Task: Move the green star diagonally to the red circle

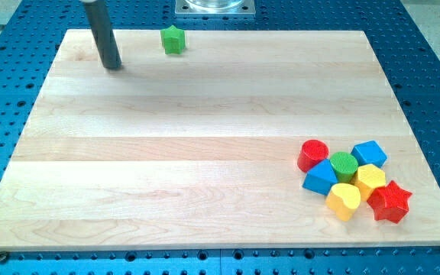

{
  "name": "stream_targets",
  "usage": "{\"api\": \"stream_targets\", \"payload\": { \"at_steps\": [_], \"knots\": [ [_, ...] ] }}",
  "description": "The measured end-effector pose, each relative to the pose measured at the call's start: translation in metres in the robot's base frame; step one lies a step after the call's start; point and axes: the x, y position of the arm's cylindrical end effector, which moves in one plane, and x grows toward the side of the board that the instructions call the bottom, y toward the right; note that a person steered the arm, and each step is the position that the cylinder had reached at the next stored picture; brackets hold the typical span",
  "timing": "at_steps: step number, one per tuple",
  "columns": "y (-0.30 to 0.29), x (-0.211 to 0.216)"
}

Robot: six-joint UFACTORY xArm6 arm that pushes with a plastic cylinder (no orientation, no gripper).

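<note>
The green star sits near the top edge of the wooden board, left of the view's middle. The red circle is a short red cylinder at the lower right, at the left end of a cluster of blocks. My tip rests on the board at the upper left, to the left of the green star and slightly below it, with a clear gap between them. The rod rises out of the view's top.
The lower right cluster also holds a green cylinder, two blue blocks, a yellow hexagon, a yellow heart and a red star. The wooden board lies on a blue perforated table.
</note>
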Motion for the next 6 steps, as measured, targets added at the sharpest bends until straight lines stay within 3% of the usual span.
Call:
{"api": "stream_targets", "payload": {
  "at_steps": [1, 2, 4, 6],
  "knots": [
    [0.022, -0.055],
    [0.103, -0.059],
    [0.244, 0.041],
    [0.179, -0.032]
  ]
}}
